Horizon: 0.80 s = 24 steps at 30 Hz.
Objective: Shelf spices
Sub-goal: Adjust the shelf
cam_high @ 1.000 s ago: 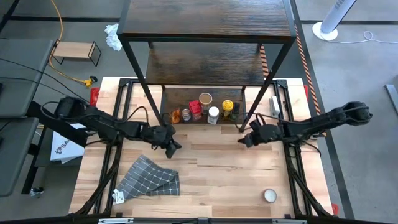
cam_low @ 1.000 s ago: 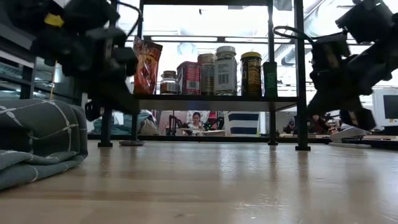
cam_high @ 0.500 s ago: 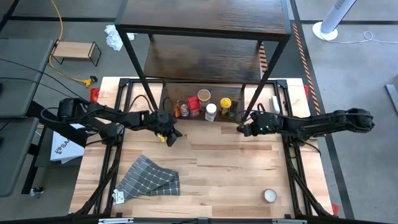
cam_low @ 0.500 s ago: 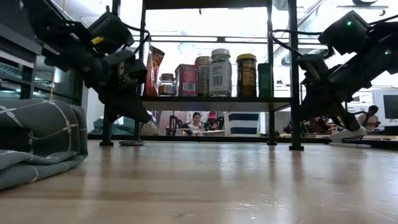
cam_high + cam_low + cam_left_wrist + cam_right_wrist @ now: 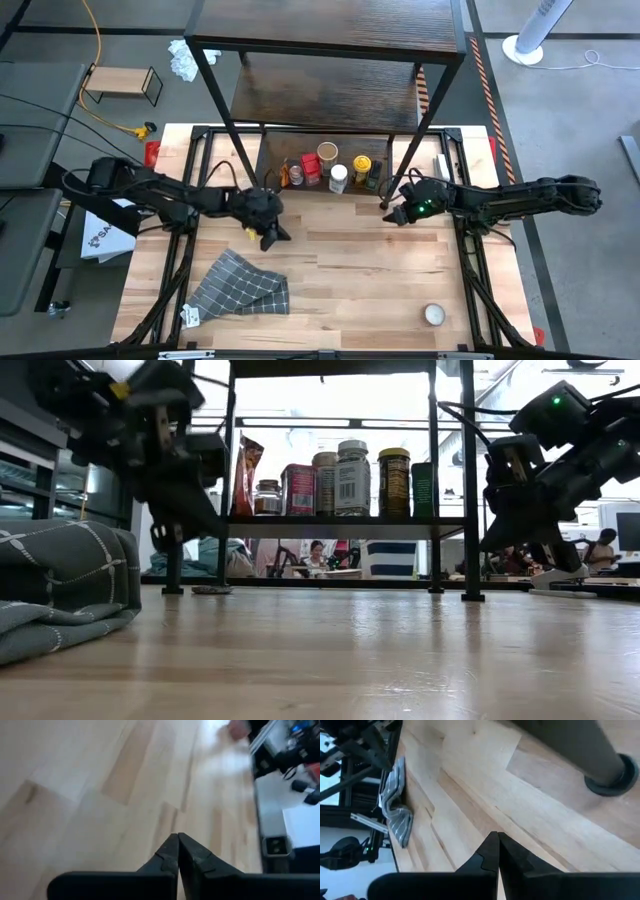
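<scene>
Both clenched: left end effector is outside the shelf, right end effector too.

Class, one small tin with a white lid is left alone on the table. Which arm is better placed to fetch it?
The right. The tin lies at the table's near right corner, on the right gripper's side; the left gripper is farther off, beside the cloth.

Shelf top cut off (jar labels unreadable)
</scene>
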Motion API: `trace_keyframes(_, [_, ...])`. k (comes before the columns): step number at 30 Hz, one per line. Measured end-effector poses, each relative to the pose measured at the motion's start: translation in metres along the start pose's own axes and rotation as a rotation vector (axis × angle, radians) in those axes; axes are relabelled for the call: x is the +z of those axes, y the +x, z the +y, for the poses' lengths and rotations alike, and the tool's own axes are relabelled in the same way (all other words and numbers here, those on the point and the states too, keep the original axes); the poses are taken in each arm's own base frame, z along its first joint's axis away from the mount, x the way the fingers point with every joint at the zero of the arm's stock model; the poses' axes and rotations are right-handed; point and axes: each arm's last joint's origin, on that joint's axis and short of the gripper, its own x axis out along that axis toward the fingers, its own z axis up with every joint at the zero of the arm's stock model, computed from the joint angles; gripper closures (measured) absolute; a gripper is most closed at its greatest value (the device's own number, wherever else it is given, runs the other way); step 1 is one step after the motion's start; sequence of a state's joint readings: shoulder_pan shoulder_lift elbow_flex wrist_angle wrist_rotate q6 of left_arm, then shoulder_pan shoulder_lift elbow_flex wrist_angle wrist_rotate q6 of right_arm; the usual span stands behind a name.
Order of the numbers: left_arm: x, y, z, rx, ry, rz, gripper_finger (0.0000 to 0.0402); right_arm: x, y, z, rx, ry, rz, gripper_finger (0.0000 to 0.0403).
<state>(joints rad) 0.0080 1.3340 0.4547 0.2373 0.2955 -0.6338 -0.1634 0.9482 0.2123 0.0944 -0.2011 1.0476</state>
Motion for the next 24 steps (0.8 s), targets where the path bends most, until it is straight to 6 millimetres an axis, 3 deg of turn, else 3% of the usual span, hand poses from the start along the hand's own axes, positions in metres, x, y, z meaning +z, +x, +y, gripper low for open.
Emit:
trace_keyframes(9, [0.025, -0.028, -0.032, -0.078, 0.13, -0.372, 0.0401, 0.003, 0.0, 0.005, 0.055, -0.001, -0.019, 0.0403])
trace_keyframes(15, [0.028, -0.042, -0.039, -0.116, 0.298, -0.438, 0.0401, 0.005, 0.0, 0.004, 0.015, 0.042, -0.105, 0.0403])
trace_keyframes(24, [-0.03, -0.066, -0.001, -0.218, 0.2, -0.667, 0.0401, 0.008, -0.001, 0.003, -0.025, 0.067, -0.191, 0.0403])
